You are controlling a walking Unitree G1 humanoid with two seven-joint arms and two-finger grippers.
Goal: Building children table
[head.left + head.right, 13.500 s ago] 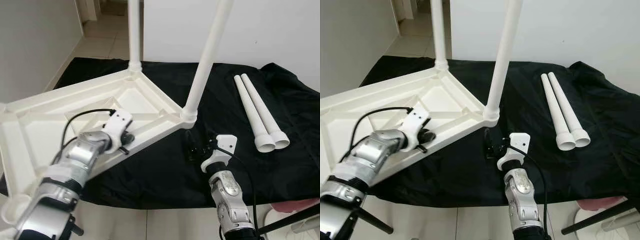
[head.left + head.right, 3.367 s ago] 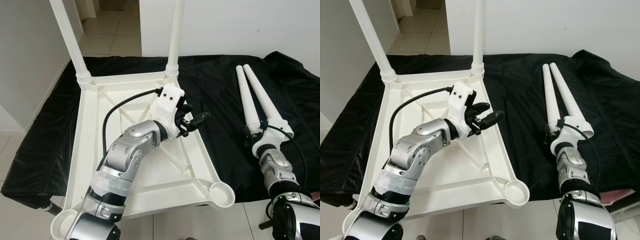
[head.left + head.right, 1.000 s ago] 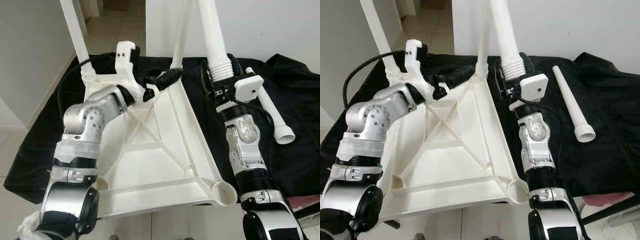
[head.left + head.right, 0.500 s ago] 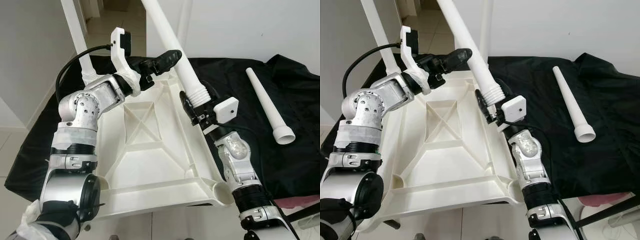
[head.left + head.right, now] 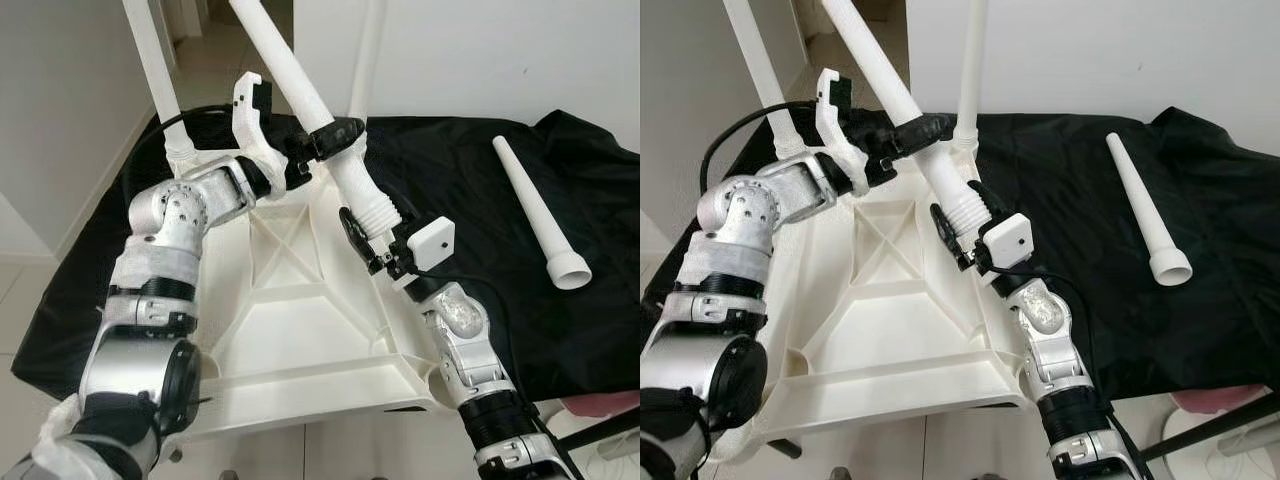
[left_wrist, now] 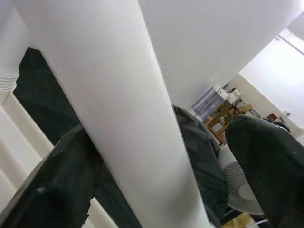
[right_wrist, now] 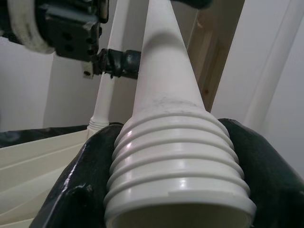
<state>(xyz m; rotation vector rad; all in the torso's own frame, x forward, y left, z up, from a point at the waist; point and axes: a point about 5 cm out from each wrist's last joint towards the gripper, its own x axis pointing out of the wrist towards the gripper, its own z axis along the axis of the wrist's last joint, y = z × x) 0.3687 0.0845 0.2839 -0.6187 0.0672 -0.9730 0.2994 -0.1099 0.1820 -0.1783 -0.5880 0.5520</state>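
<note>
two legs are already standing in the far corners of the upturned tabletop (image 5: pixel 300 330), which is lying on a black cloth (image 5: pixel 480 190). going left to right: the left gripper (image 5: pixel 330 135) is reaching across with its jaws still open around the upper shaft of a third leg (image 5: pixel 310 110), probably to steady it so it does not swing. lower down, the right gripper (image 5: pixel 375 245) is clamping the ribbed end of that leg, holding it tilted over the tabletop's right rim, well short of the near right socket (image 5: pixel 425 375) it seems meant for. a fourth leg (image 5: pixel 540 215) is lying loose on the cloth at far right, waiting its turn.
</note>
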